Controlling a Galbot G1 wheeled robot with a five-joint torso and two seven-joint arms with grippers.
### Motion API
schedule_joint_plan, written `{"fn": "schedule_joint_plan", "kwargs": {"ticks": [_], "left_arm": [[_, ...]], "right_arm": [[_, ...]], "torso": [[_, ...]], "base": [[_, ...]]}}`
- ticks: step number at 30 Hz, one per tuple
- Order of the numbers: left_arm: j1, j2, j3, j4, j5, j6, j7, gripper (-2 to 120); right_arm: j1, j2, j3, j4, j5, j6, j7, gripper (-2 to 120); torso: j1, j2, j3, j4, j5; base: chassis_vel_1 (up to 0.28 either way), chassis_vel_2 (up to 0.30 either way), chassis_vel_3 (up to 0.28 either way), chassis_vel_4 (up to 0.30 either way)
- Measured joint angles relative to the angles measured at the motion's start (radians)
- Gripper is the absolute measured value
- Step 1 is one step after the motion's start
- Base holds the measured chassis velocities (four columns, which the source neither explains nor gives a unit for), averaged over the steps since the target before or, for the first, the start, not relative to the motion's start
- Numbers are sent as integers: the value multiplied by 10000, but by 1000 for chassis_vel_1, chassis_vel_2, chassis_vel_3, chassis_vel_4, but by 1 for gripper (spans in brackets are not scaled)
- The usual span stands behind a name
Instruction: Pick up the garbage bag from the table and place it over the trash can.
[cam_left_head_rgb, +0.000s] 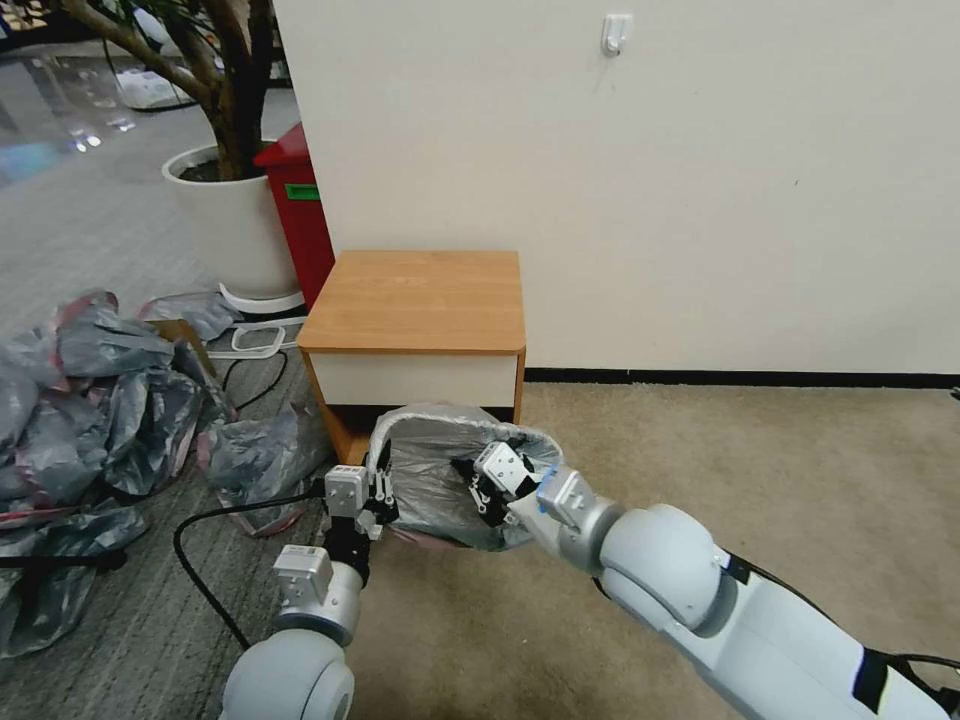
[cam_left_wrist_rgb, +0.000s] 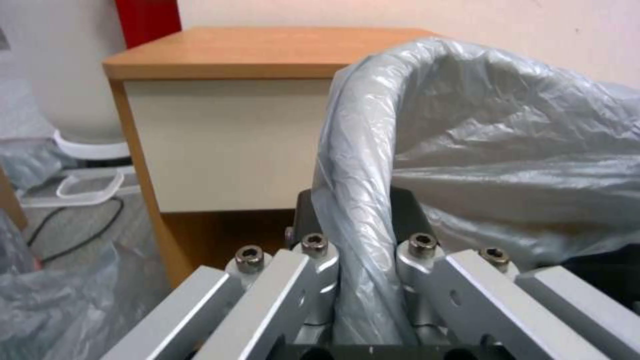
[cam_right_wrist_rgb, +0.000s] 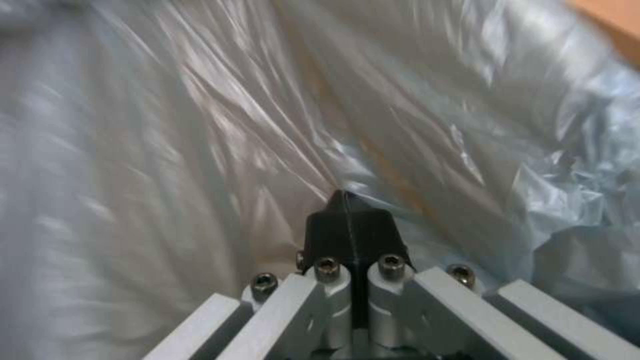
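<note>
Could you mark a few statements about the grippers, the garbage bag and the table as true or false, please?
1. The left gripper is shut on a gathered fold of the garbage bag. True.
2. The garbage bag lies on the table top. False: it is spread low in front of the table, over the trash can.
3. The right gripper is shut, its tips against the bag's plastic. True.
4. The tall red bin stands to the right of the table. False: it stands to its left, beside the white plant pot.
5. A heap of grey bags lies on the floor at the left. True.
</note>
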Motion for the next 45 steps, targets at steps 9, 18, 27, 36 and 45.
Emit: {"fn": "schedule_joint_plan", "kwargs": {"ticks": [9,18,27,36,45], "left_arm": [[131,-128,134,14,994,-381,325,6],[225,-194,359,-26,1293,-480,507,6],[248,-154,355,-87,1298,-499,675,6],[261,-149,506,-86,1223,-494,726,6],[266,-141,599,-82,851,-435,726,6]], "right_arm": [[240,204,-571,-594,-503,-24,350,0],[532,224,-725,-1082,-674,-9,407,0],[872,171,-1041,-1606,-946,9,381,0],[1199,238,-1423,-1997,-1456,21,359,0],[1512,238,-1821,-2295,-1603,28,337,0]], "torso": [[0,0,0,0,0],[0,0,0,0,0],[0,0,0,-1,1],[0,0,0,-1,0],[0,0,0,0,0]], "base": [[0,0,0,0],[0,0,0,0],[0,0,0,0],[0,0,0,0],[0,0,0,0]]}}
